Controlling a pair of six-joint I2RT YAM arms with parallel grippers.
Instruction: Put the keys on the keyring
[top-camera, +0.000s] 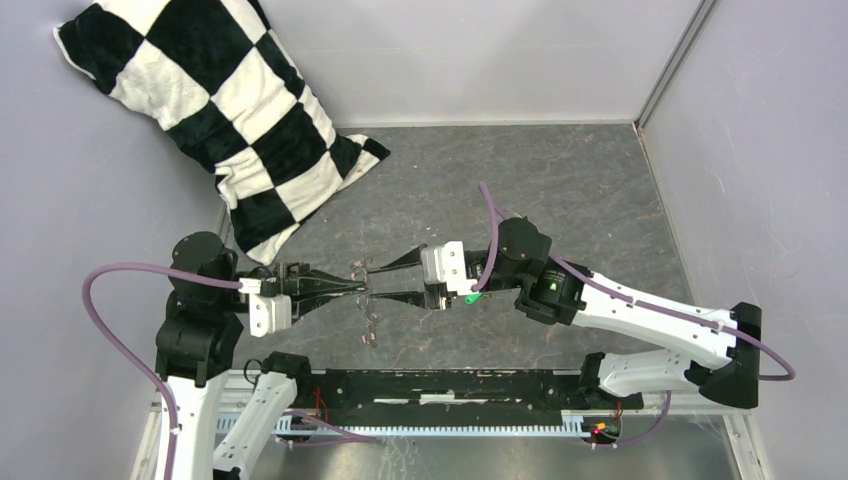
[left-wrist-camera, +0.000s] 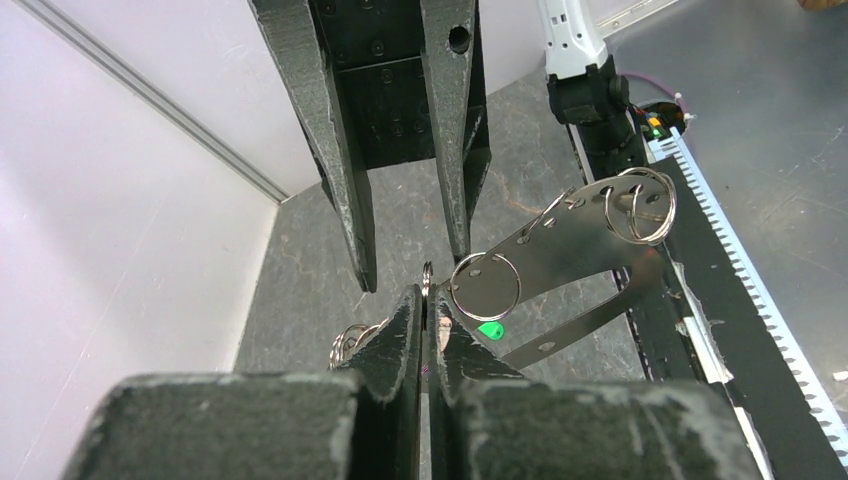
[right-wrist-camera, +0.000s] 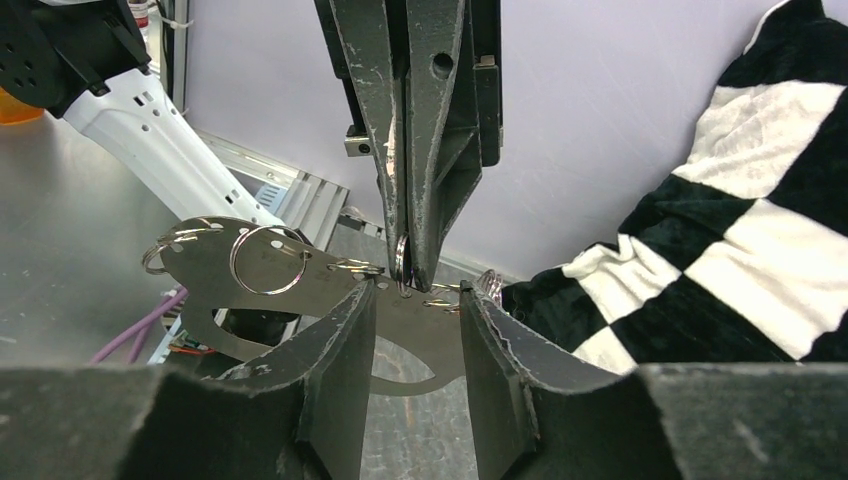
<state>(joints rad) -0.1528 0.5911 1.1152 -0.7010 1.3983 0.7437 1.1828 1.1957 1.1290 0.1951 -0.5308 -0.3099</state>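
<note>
- Silvery flat metal, punched with holes and strung with small split rings: the keyring (left-wrist-camera: 570, 255) hangs off the table from the left gripper (left-wrist-camera: 428, 300). That gripper's fingers are pressed together on one thin ring part way along the keyring.
- The keyring's long axis runs crosswise to the line of the two arms. Most of it trails from the pinch point toward the near edge of the table (top-camera: 600, 200).
- The right gripper (right-wrist-camera: 417, 295) faces the left one tip to tip, jaws part open, holding nothing. Its fingers bracket the pinched ring, one each side, with no contact that I can see.
- Of the key (top-camera: 470, 298) only the green tag shows, a small bright spot just beside the right gripper's body. It sits back toward the wrist, behind the fingers rather than between them. Whether it lies on the table or is caught on the arm, I cannot tell. The metal part is not visible.
- Judgement: the right arm is much nearer the key, and the left is occupied as holder. The key lies opposite to where the right fingers point, so they would need to draw back from the ring and turn toward the tag.
</note>
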